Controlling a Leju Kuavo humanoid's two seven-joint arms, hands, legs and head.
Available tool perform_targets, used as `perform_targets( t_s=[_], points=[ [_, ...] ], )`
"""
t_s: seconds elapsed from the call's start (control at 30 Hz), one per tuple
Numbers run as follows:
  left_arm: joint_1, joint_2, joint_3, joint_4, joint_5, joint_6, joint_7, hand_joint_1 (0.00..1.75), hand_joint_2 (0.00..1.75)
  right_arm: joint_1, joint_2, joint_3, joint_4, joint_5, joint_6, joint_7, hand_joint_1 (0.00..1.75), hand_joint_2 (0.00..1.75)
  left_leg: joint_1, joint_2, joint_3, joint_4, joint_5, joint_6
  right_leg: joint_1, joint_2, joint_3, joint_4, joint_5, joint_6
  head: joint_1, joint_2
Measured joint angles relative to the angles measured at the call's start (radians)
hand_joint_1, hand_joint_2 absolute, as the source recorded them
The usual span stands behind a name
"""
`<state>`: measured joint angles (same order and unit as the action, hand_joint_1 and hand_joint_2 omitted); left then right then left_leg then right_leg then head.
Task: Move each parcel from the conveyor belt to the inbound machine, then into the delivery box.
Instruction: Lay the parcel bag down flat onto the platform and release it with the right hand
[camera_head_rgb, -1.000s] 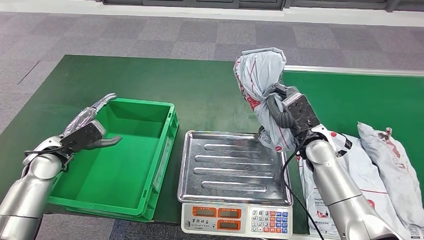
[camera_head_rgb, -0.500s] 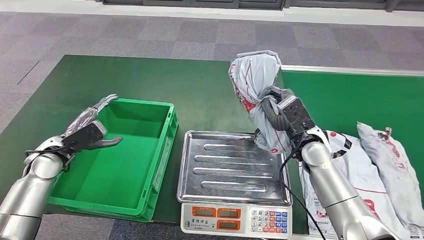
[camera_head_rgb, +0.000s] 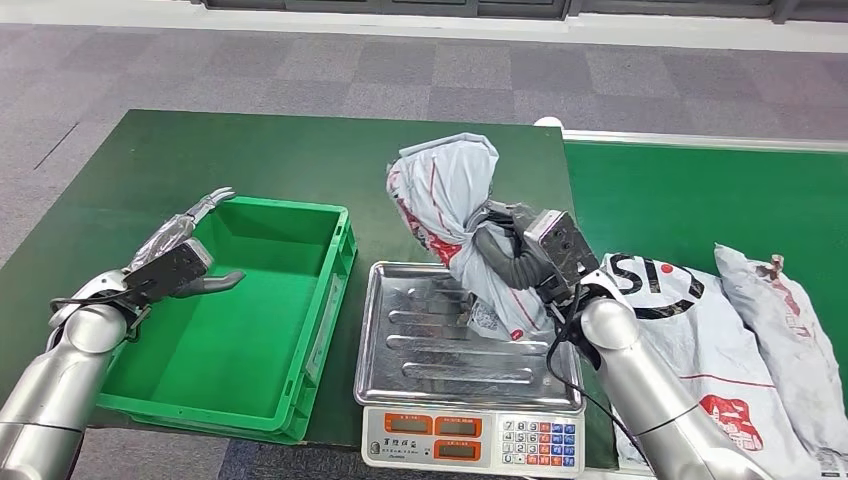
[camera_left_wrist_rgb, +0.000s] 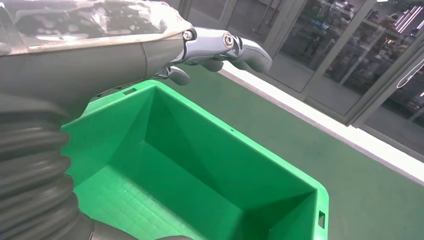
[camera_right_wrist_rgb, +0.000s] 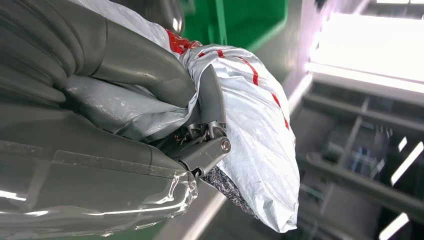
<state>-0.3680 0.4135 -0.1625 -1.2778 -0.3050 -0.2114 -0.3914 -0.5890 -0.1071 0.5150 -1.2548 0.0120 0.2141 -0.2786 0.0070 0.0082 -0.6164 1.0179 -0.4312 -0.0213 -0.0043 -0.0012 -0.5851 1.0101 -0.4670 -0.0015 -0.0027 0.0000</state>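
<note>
1. Left hand (camera_head_rgb: 178, 262) over the near-left rim of the green delivery box (camera_head_rgb: 240, 310); fingers (camera_left_wrist_rgb: 235, 47) spread, holding nothing; seemingly parked ready to receive.
2. Scale tray (camera_head_rgb: 465, 335) on the green surface (camera_head_rgb: 300, 160), bare beneath the load; likely the inbound machine.
3. Right hand (camera_head_rgb: 515, 255) above the tray's far-right part; fingers wrapped tight round the grey parcel (camera_head_rgb: 450, 215), bunched at mid-length, probably for lowering.
4. Two more parcels (camera_head_rgb: 740, 350) flat on the conveyor belt (camera_head_rgb: 700, 190), waiting.
</note>
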Motion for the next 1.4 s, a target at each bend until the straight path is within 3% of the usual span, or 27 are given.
perform_targets(
  t_s=[0.23,0.9,1.2,1.4],
  points=[
    [0.002,0.009,0.0,-0.001,0.001,-0.006,0.004,0.0,1.75,0.003,-0.077,0.047,-0.1,-0.082,-0.019,0.032,1.75,1.75,0.0,0.0,0.0,0.0,0.0,0.0,0.0,-0.001,0.001,0.0,0.0,0.0,0.0,0.0],
    [0.09,0.087,0.026,-0.054,0.03,-0.015,0.002,0.0,1.75,0.034,-0.297,0.056,-0.209,-0.206,0.008,0.08,1.75,1.75,0.0,-0.001,0.0,0.0,0.0,0.0,0.0,-0.001,0.001,0.0,0.0,0.0,0.0,0.0],
    [0.098,0.089,0.027,-0.059,0.028,-0.014,-0.003,0.0,1.75,0.065,-0.314,0.063,-0.229,-0.198,0.015,0.059,1.75,1.75,0.0,-0.001,0.0,0.0,0.0,0.0,0.0,-0.001,0.001,0.0,0.0,0.0,0.0,0.0],
    [0.084,0.073,0.026,-0.041,0.011,-0.01,-0.022,0.0,1.75,0.035,-0.273,0.096,-0.203,-0.179,0.017,0.055,1.75,1.75,0.0,-0.001,0.0,0.0,0.0,0.0,0.0,-0.001,0.001,0.0,0.0,0.0,0.0,0.0]
  ],
)
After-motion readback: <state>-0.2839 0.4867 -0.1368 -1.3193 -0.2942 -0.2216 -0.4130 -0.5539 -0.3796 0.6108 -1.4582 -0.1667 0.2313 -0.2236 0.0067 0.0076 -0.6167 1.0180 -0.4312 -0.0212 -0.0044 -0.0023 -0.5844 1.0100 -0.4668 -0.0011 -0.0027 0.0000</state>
